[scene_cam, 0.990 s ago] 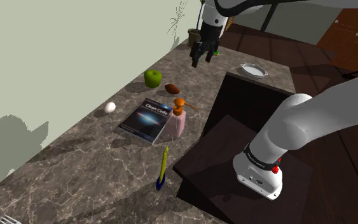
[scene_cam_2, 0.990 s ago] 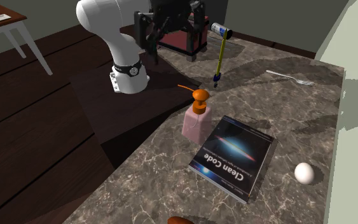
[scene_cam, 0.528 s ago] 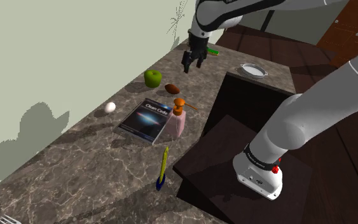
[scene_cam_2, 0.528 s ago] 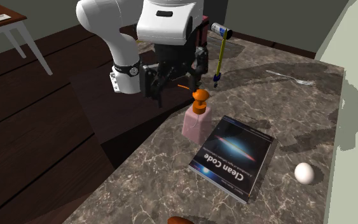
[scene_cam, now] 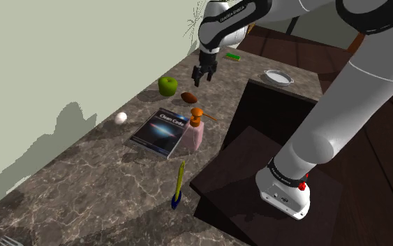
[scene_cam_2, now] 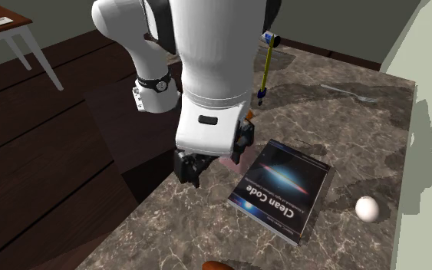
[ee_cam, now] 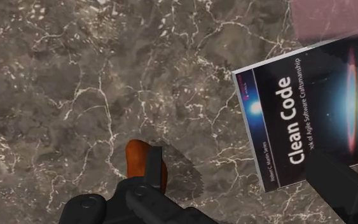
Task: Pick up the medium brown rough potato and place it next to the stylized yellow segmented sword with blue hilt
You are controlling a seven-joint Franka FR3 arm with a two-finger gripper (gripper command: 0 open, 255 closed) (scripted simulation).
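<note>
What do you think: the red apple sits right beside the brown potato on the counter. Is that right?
Not quite. The apple is green, not red, as the shoulder view shows. It does sit right beside the brown potato on the counter.

I read moderate, even light in all views. In the shoulder view the arm (scene_cam: 355, 91) casts a hard-edged shadow on the pale wall (scene_cam: 83, 42). In the wrist view the potato (ee_cam: 134, 159) shadows the counter (ee_cam: 75, 95) beside it.
</note>
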